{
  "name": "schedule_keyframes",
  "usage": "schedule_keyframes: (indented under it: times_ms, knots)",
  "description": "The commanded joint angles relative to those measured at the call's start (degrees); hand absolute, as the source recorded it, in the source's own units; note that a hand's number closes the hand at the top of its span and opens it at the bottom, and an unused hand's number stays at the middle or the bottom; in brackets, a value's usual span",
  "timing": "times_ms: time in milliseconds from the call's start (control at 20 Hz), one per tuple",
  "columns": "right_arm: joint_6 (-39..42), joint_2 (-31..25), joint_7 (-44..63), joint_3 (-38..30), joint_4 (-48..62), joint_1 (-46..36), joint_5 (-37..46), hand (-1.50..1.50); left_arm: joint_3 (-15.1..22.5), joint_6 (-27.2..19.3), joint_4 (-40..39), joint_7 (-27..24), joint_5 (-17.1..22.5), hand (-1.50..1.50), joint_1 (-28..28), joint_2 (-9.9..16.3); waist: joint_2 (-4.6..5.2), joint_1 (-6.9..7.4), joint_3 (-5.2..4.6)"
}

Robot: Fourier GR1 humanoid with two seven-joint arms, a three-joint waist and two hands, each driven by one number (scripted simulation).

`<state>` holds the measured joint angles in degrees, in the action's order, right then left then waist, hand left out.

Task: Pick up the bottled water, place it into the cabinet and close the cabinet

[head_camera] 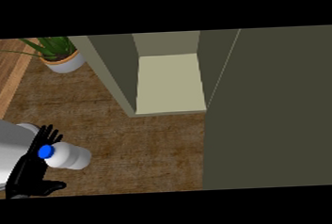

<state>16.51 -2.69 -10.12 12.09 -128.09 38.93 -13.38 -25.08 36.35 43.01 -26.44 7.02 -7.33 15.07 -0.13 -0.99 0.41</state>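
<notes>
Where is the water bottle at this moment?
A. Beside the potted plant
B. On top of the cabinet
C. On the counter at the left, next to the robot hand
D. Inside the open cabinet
C: the bottle lies on the counter by the left robot hand, away from the cabinet.

The table [142,148] is a mottled brown with a rough, matt look, like worn stone or coarse board. At about ten o'clock a strip of wood [4,74] shows a warm, streaked grain with a faint sheen. The cabinet [280,109], from twelve round to four o'clock, is painted a flat olive-grey, smooth and without shine; its shelf [171,83] is a paler cream, equally matt. The bottle [72,155] at eight o'clock looks like smooth white plastic, softly glossy, with a bright blue plastic cap [45,151]. The left hand [34,169] beside it is plain black and dull. The plant pot [64,63] at eleven o'clock is smooth and pale, like glazed ceramic.
</notes>
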Motion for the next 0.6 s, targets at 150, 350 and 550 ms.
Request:
schedule_keyframes:
  times_ms: [150,350,550]
  knots:
    - [-0.2,0.4,-1.5,0.1,2.1,-1.9,1.1,-1.5,1.9,-0.5,-17.1,-11.9,-5.0,-1.5,-6.6,0.6,0.43,-0.15,-0.57]
    - [-1.9,2.2,-1.5,4.7,1.6,-0.4,4.8,-1.5,0.8,1.9,-22.3,-11.7,-3.7,-1.5,-10.6,3.7,0.38,-0.28,-0.58]
    - [-1.2,0.3,-0.6,2.7,-0.4,1.2,2.0,-1.5,1.4,2.5,-23.5,-12.0,-3.2,-1.5,-10.7,2.5,0.26,-0.05,-0.52]
